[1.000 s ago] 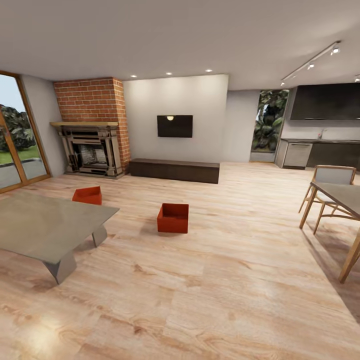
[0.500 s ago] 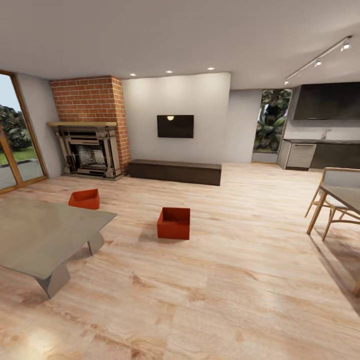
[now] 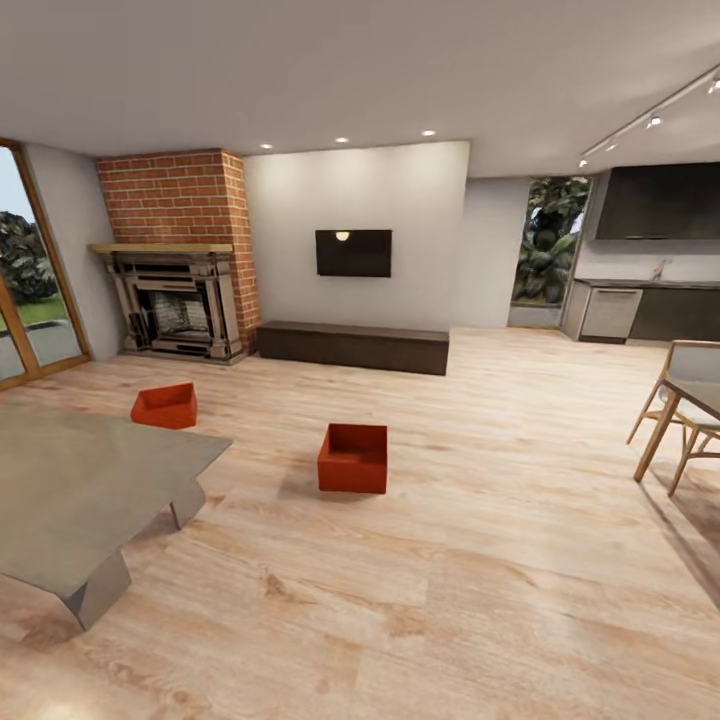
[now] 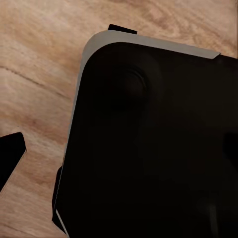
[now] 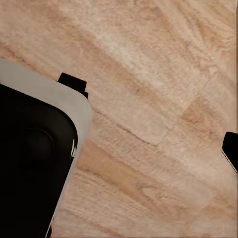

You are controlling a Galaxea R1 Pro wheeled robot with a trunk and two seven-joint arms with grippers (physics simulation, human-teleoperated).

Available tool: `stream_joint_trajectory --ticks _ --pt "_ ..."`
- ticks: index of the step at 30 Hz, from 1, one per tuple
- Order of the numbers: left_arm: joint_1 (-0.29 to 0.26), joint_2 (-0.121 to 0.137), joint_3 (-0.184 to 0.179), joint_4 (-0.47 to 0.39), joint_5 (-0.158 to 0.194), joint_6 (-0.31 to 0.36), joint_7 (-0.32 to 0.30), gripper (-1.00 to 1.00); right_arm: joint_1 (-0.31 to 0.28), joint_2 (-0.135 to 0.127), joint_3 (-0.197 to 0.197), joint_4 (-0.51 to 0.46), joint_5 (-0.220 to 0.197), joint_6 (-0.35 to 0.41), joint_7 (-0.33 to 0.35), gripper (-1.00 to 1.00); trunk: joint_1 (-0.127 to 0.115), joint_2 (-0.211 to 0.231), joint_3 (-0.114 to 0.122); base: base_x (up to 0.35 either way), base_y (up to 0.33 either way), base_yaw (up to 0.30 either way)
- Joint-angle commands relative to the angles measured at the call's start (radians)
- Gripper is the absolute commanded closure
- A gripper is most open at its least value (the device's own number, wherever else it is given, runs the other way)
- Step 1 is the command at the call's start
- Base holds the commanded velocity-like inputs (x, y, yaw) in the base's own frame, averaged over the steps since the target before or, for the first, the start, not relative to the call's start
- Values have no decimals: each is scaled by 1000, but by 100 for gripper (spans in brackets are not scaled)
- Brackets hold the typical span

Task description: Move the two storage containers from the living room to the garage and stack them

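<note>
- Head view: two storage containers are sitting on the light wood floor of the living room; the nearer container is lying mid-floor, the farther container beyond the grey low table, which is partly blocking the way to it. A brick fireplace, wall TV and dark bench are lining the far wall.
- Left wrist view: the robot's dark base is covering the planks; the left gripper's state cannot be told.
- Right wrist view: the base corner is showing over plank floor; the right gripper's state cannot be told either.
</note>
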Motion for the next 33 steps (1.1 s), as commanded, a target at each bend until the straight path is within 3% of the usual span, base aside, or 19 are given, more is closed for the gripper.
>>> stream_joint_trajectory --ticks 1,33 --pt "0 0 0 0 5 -2 0 -100 -1 1 8 3 -10 -6 -1 -100 1 0 -1 326 112 0" --pt "0 0 -3 0 1 -21 0 -100 -1 2 8 3 -7 -6 -1 -100 1 0 -1 308 87 0"
